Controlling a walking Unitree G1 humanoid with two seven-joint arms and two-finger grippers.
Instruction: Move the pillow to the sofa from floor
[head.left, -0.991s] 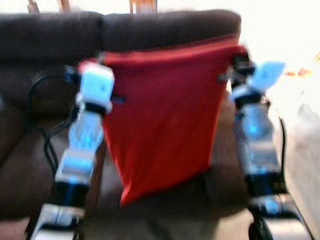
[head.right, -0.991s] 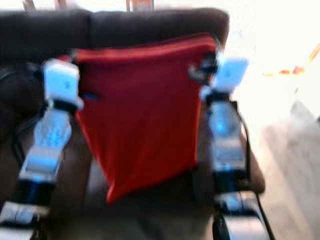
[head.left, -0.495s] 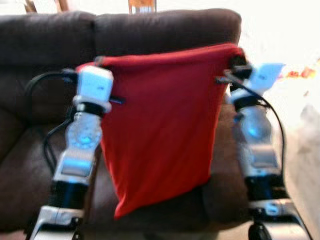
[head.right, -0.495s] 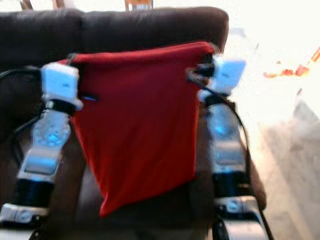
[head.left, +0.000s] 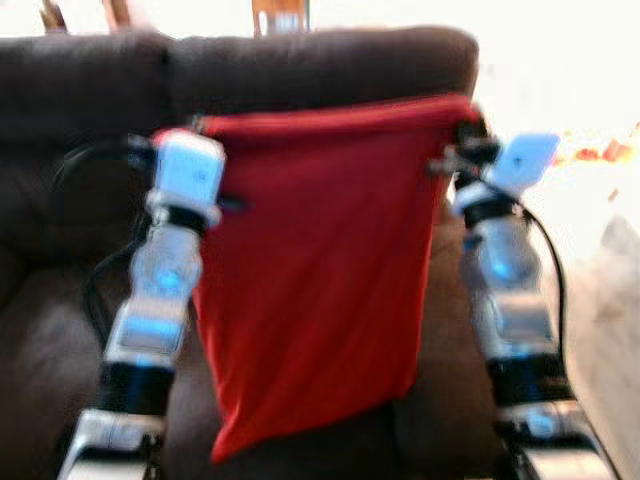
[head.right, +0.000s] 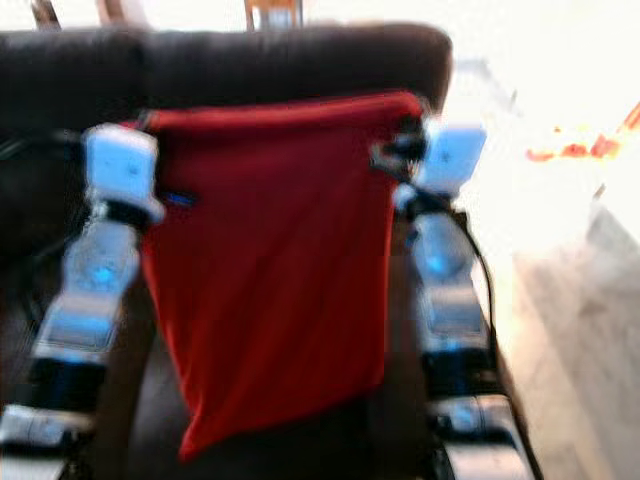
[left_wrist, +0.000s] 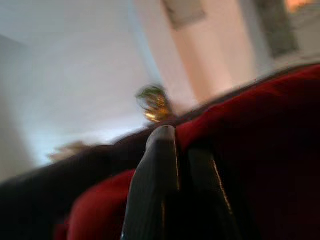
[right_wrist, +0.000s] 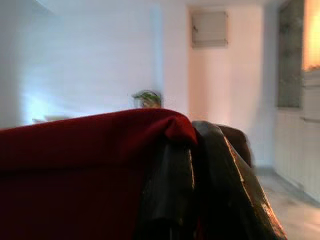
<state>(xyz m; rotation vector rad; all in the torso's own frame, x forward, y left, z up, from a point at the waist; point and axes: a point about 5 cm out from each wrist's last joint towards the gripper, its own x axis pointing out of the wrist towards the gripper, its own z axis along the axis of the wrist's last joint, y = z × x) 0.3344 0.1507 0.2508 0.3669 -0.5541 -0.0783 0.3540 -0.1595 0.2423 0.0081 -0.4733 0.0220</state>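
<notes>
A limp red pillow (head.left: 315, 270) hangs in the air in front of the dark brown sofa (head.left: 300, 70), held up by its two top corners. My left gripper (head.left: 196, 125) is shut on the pillow's top left corner (left_wrist: 210, 130), and my right gripper (head.left: 468, 128) is shut on the top right corner (right_wrist: 170, 122). The pillow's lower tip dangles over the sofa seat (head.left: 40, 340). Black fingers (left_wrist: 155, 175) pinch red cloth in the left wrist view; in the right wrist view, fingers (right_wrist: 220, 175) clamp the cloth edge.
The sofa's backrest (head.right: 290, 60) stands behind the pillow and its right armrest (head.left: 445, 400) lies under my right arm. Pale floor (head.right: 570, 340) runs along the right of the sofa. Black cables (head.left: 95, 290) loop beside my left arm.
The view of the sofa is about the same, with the pillow's tip now a little lower over the seat. Both grippers still hold the pillow's top corners at about the same height.
</notes>
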